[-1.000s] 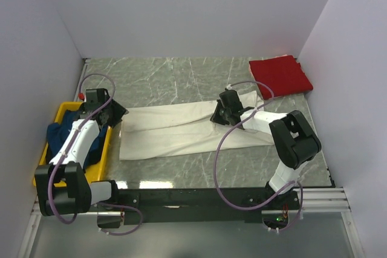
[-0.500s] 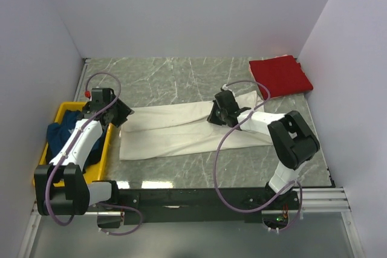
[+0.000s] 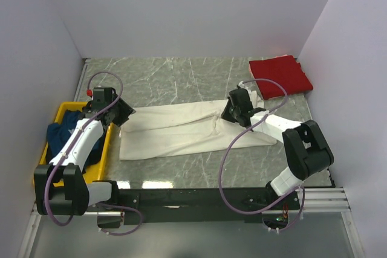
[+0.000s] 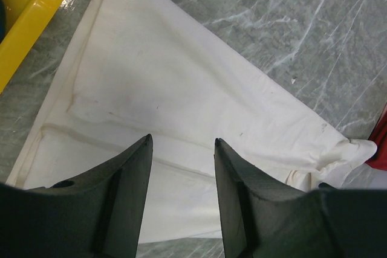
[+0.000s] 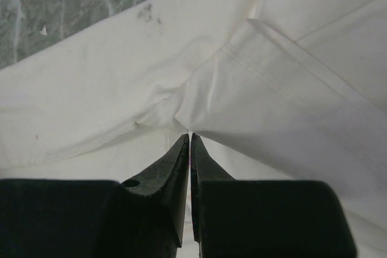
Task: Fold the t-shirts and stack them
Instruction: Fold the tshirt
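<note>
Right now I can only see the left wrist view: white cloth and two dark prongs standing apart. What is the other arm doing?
Observer: The right tool is shut, pinching a pucker of that same white t-shirt toward its right side.
Operator: And the yellow edge in my corner?
Observer: That is a yellow tray; a dark blue t-shirt lies crumpled inside it.
</note>
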Controlling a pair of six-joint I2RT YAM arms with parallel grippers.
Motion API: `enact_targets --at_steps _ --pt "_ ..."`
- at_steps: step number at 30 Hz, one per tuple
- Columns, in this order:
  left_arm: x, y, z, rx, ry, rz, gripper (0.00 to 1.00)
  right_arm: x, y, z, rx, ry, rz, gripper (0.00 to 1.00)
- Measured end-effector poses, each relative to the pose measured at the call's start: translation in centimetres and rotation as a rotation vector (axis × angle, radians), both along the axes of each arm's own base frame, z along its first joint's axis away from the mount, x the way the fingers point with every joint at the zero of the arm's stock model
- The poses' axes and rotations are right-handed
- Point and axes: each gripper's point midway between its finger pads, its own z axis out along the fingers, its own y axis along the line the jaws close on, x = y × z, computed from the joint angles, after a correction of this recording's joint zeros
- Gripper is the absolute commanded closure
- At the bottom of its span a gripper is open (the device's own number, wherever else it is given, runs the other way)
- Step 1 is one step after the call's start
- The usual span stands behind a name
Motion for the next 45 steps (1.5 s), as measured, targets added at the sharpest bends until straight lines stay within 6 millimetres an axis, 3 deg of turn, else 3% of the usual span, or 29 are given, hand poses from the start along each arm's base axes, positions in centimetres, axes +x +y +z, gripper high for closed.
enact_targets --at_steps 17,31,45 --pt "0.2 0.0 0.3 0.000 -0.006 0.000 0.50 -0.1 0.4 -4.1 -0.010 0.067 0.016 0.90" --pt "0.2 0.0 0.2 0.000 -0.006 0.000 0.50 1.3 1.7 -4.0 0.052 0.018 0.012 0.91" --pt "0.2 -0.1 0.3 0.000 -0.007 -0.004 0.51 0.8 3.8 -3.6 0.084 0.006 0.058 0.91"
